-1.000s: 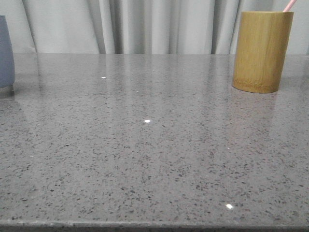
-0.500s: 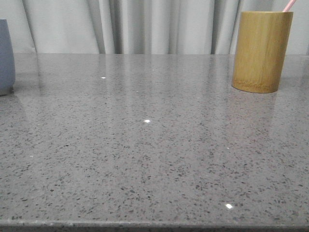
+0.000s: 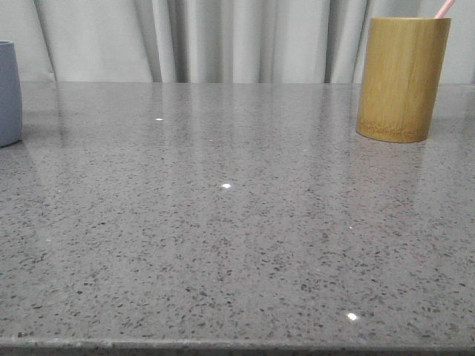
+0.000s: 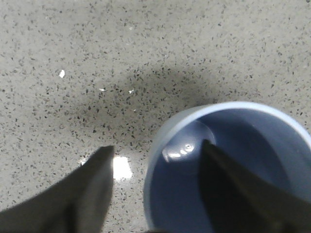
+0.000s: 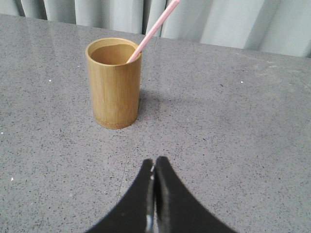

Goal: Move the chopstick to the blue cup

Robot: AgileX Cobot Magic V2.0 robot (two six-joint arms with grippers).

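The blue cup (image 3: 7,93) stands at the table's far left edge, cut off by the frame. In the left wrist view I look down into it (image 4: 252,141); it is empty. My left gripper (image 4: 156,145) is open and straddles the cup's rim, with one finger outside and one over the inside, neither touching the wall. A pink chopstick (image 3: 444,8) leans in the bamboo holder (image 3: 401,78) at the back right. In the right wrist view, my right gripper (image 5: 155,160) is shut and empty over the table, short of the holder (image 5: 114,85) and its chopstick (image 5: 154,29).
The grey speckled table (image 3: 223,222) runs between cup and holder. Grey curtains (image 3: 223,37) hang behind the far edge. Neither arm shows in the front view.
In the front view the blue cup has sunk lower at the left edge. The bamboo holder and chopstick have not moved.
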